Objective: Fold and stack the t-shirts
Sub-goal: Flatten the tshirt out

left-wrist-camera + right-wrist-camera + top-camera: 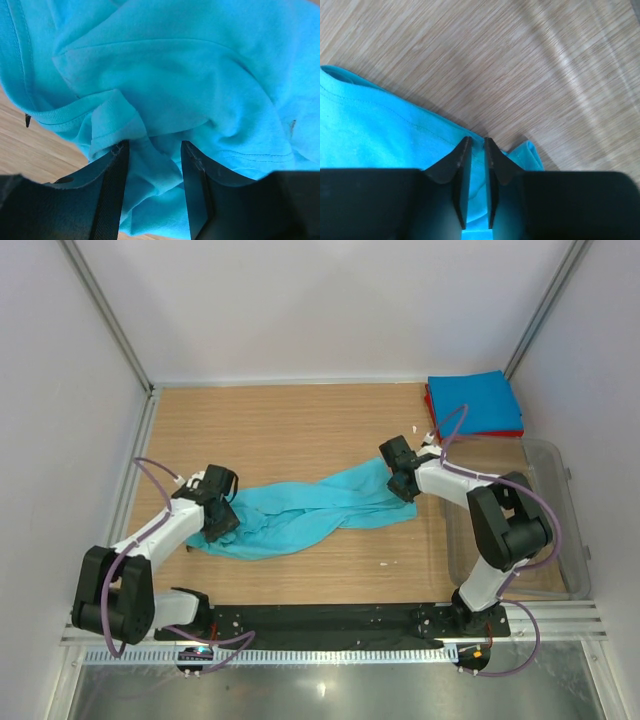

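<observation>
Holding turquoise shirt [300, 512] strung across table [280, 430], you are likely readying it to spread for folding | left gripper [152, 150]: jaws half apart, thick bunch filling gap, grip unconfirmable | right gripper [476, 145]: jaws nearly together, pinching hem | blue shirt [470, 400] lying folded on red shirt [432, 412], far right corner.

Soft matt turquoise cloth t-shirt [300, 510], grained wood table [280, 430]; clear plastic tub [560, 540]
</observation>
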You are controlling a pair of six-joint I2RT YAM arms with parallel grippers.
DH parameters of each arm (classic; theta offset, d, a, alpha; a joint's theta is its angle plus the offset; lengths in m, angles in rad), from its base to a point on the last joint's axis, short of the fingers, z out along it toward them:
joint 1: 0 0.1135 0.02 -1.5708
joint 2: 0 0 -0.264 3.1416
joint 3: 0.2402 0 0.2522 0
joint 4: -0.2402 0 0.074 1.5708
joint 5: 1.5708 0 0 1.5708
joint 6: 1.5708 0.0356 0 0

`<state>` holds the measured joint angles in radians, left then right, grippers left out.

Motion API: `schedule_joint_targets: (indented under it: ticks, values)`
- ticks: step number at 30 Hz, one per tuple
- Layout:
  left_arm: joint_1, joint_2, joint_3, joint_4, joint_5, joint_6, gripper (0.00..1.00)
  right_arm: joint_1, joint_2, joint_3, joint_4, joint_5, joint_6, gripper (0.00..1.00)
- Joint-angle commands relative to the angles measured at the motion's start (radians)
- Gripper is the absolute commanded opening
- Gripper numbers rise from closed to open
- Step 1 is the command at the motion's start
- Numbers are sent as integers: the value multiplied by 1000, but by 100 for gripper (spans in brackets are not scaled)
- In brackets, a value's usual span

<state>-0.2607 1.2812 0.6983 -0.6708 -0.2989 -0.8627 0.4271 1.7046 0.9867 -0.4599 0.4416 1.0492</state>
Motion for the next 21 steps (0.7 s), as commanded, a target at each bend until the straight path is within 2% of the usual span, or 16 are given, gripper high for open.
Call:
schedule_joint_targets:
  ticks: [1, 4, 5, 7, 10, 12, 15, 17, 21]
  values:
    - [0, -29, -25, -6, -20, -39, 47, -8, 9, -8, 47, 57, 15, 20]
    - [0, -37, -46, 10, -23, -45, 47, -11, 3, -6, 44, 89, 11, 2]
    - [0, -36, -51, 17, -23, -42, 46, -19, 3, 1, 43, 94, 6, 1]
    - [0, -22, -59, 39, -34, -41, 38, -28, -3, 15, 33, 104, -8, 1]
    - [0, 36, -42, 79, -63, -32, 19, -47, -39, 76, -16, 132, -44, 1]
    - [3, 78, 10, 88, -89, -13, 0, -48, -97, 124, -51, 166, -75, 1]
    - [35, 191, 120, 77, -103, 11, 0, -48, -189, 168, -107, 207, -100, 1]
    - [61, 252, 168, 88, -57, 16, 0, -48, -229, 170, -134, 221, -107, 1]
    - [64, 279, 297, 41, -91, 42, 0, -50, -331, 107, -169, 223, -117, 1]
